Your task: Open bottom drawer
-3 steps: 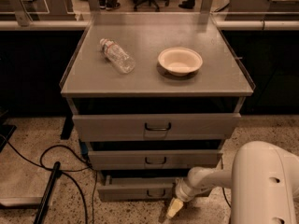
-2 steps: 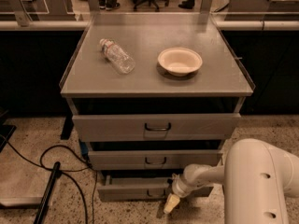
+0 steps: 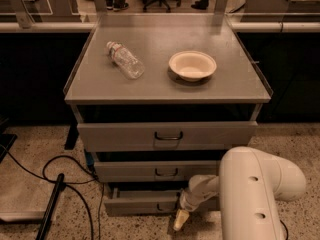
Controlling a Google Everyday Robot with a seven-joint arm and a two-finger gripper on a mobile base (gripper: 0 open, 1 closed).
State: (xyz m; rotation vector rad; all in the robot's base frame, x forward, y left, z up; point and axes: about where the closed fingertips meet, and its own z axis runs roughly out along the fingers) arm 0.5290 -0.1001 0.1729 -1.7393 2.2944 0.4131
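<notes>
The bottom drawer (image 3: 142,202) is the lowest of three grey fronts on the cabinet. It stands out a little, with a strip of its grey inside showing. Its small dark handle sits just left of my gripper. My gripper (image 3: 181,219) hangs from the white arm (image 3: 250,189) at the drawer's right part, its yellowish tip pointing down in front of the drawer's lower edge. The middle drawer (image 3: 160,171) and top drawer (image 3: 167,135) are above it, both pulled out slightly.
A clear plastic bottle (image 3: 124,59) lies on the cabinet top (image 3: 165,86) beside a cream bowl (image 3: 192,65). Black cables (image 3: 65,176) and a dark pole (image 3: 50,206) lie on the speckled floor at left. Glass partitions and chairs stand behind.
My gripper and arm have shifted left along the bottom drawer's front, closer to its handle. The drawers look unchanged.
</notes>
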